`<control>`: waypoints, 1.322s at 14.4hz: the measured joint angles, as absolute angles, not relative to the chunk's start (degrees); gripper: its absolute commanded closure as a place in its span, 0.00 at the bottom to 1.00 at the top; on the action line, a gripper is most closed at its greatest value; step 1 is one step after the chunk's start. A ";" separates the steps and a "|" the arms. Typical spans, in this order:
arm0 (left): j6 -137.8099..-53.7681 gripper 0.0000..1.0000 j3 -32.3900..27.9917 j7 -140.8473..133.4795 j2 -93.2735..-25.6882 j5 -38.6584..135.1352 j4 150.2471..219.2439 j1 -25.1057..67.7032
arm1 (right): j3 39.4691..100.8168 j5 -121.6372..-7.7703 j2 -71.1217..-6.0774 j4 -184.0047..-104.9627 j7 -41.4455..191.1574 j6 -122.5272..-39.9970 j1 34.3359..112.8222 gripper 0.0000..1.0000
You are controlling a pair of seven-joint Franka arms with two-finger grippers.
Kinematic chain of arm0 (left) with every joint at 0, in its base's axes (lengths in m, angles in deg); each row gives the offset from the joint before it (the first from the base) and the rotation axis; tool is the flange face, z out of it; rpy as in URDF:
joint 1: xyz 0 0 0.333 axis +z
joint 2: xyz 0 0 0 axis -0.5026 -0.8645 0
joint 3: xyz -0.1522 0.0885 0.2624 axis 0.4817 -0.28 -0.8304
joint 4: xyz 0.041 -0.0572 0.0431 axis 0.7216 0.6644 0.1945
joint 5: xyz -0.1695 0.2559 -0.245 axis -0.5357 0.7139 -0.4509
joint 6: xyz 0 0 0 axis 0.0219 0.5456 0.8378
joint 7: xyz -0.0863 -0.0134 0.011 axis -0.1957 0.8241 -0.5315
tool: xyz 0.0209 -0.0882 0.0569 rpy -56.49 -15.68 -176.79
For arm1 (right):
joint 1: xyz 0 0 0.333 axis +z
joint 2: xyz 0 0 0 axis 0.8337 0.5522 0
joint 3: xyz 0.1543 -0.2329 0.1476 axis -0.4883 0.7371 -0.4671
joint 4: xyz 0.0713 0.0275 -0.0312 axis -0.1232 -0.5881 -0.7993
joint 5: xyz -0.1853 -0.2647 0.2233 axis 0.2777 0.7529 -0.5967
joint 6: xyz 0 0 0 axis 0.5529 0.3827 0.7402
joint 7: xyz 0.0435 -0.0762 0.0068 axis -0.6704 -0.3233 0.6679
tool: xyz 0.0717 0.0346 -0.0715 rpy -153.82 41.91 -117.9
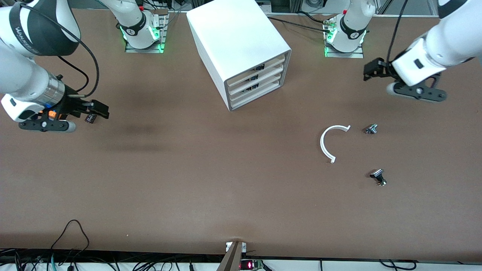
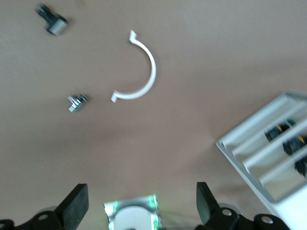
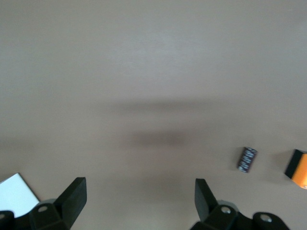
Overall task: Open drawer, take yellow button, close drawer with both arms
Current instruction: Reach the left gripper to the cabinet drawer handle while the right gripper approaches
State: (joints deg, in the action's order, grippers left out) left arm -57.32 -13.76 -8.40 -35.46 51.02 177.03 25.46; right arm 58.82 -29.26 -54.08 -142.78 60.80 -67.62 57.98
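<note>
The white drawer cabinet stands mid-table near the bases, its several drawers all shut. It also shows in the left wrist view, where small dark parts with a bit of yellow show through the drawer fronts. I cannot tell whether one is the button. My left gripper is open and empty, over bare table at the left arm's end. My right gripper is open and empty, over the table at the right arm's end.
A white C-shaped ring, a small metal part and a black part lie toward the left arm's end. A tiny dark block and an orange box lie under the right gripper.
</note>
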 measured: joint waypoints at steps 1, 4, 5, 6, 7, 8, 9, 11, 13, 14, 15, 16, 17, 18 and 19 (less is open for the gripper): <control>-56.15 0.01 -12.80 -8.40 -35.91 50.11 177.04 25.33 | 58.77 -29.55 -53.54 -142.77 60.24 -68.48 58.79 0.00; -55.22 0.01 -11.29 -8.40 -39.46 42.26 177.14 25.21 | 58.70 -29.67 -52.10 -142.66 55.07 -69.98 61.59 0.00; -55.22 0.01 -11.31 -8.43 -41.28 38.71 177.17 25.30 | 58.68 -29.69 -51.71 -142.51 53.22 -70.20 62.51 0.00; -55.25 0.01 -11.33 -8.71 -43.21 35.33 177.19 25.43 | 58.67 -29.86 -51.39 -142.30 51.31 -70.31 63.38 0.00; -55.43 0.01 -11.34 -9.55 -45.12 32.51 177.19 25.47 | 58.66 -30.50 -51.13 -142.20 49.31 -70.40 64.13 0.00; -55.92 0.01 -11.33 -10.87 -46.91 30.10 177.21 25.46 | 58.65 -31.80 -50.84 -142.07 47.55 -70.48 64.72 0.00; -56.75 0.01 -11.30 -12.81 -48.62 27.73 177.26 25.43 | 58.64 -33.43 -50.50 -141.81 46.19 -70.52 65.14 0.00; -59.70 0.04 -11.12 -17.55 -51.35 22.68 178.62 25.36 | 58.63 -35.86 -49.67 -141.14 43.45 -70.53 65.92 0.00; -63.71 0.08 -10.58 -23.42 -52.66 17.02 182.62 25.30 | 58.62 -36.33 -48.45 -139.90 39.48 -70.55 67.49 0.00; -64.78 0.12 -10.43 -26.23 -52.92 13.95 185.02 25.27 | 58.61 -36.32 -47.77 -139.19 37.37 -70.55 68.58 0.00; -65.43 0.14 -10.34 -29.23 -53.02 10.83 187.56 25.26 | 58.61 -36.16 -47.12 -138.58 35.59 -70.55 69.79 0.00; -66.15 0.15 -10.32 -32.77 -53.01 7.98 190.10 25.28 | 58.60 -35.59 -46.59 -138.12 34.05 -70.56 70.90 0.00; -66.99 0.23 -10.32 -36.91 -52.99 5.27 192.83 25.29 | 58.61 -34.59 -46.20 -137.86 32.29 -70.56 71.88 0.00; -67.59 0.26 -10.32 -40.79 -53.00 3.28 195.40 25.33 | 58.61 -33.38 -45.98 -137.78 30.31 -70.56 72.79 0.00; -67.92 0.25 -10.32 -44.62 -52.99 2.07 197.73 25.44 | 58.60 -32.39 -45.84 -137.78 28.38 -70.56 73.65 0.00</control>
State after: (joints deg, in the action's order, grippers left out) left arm -67.92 -10.32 -44.62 -52.99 2.07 197.73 25.44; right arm 58.60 -32.39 -45.84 -137.78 28.38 -70.56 73.65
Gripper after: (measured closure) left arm 0.203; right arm 0.000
